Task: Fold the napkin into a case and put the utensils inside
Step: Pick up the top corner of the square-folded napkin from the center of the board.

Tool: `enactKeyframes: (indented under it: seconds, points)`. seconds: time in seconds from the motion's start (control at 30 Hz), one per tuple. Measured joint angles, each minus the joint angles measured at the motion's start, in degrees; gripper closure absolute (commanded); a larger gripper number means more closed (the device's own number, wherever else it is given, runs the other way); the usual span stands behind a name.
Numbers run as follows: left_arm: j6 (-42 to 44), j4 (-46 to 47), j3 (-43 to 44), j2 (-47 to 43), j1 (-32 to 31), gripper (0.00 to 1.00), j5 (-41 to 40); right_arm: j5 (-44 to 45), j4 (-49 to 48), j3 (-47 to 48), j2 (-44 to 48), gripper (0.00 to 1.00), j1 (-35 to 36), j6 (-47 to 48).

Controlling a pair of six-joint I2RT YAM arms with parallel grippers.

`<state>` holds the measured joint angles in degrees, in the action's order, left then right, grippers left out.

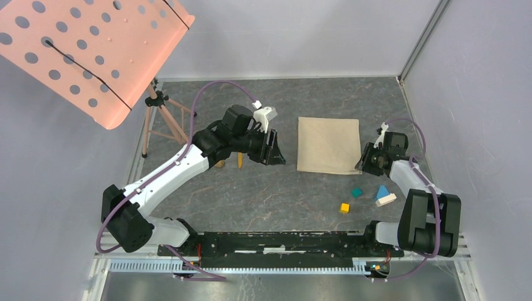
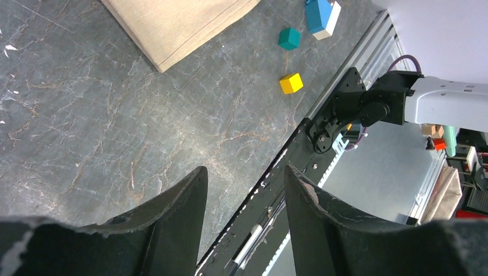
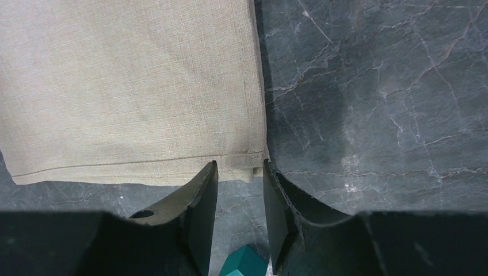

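The beige napkin [image 1: 328,145] lies flat, folded to a rectangle, at the table's centre right. My right gripper [image 1: 364,164] is open at its near right corner; in the right wrist view the fingertips [image 3: 210,172] straddle the napkin's [image 3: 132,86] corner edge, jaws apart, nothing clamped. My left gripper [image 1: 276,150] is open and empty, held above the table just left of the napkin. A slim gold utensil tip [image 1: 240,162] pokes out beneath the left arm; the rest of the utensils is hidden. The left wrist view shows the gripper [image 2: 244,175] open and a napkin corner [image 2: 172,26].
A yellow cube [image 1: 344,207], a teal cube [image 1: 356,192] and a blue-and-white block [image 1: 384,195] lie near the right arm's base. The teal cube [image 3: 244,261] sits just behind my right fingers. A pink perforated stand [image 1: 94,50] on a tripod [image 1: 160,119] is at far left.
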<state>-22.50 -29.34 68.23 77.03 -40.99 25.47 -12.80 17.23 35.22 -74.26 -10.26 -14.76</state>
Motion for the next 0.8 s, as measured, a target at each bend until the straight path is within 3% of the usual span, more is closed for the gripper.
enactKeyframes:
  seconds: [0.53, 0.8]
  points:
    - [0.8, -0.8, -0.3, -0.2, 0.0, 0.36, 0.0, 0.6, -1.3, 0.0, -2.2, 0.61, 0.0, 0.0]
    - [0.8, -0.8, -0.5, -0.2, 0.0, 0.36, 0.0, 1.2, -1.3, 0.0, -2.2, 0.7, 0.0, -0.2]
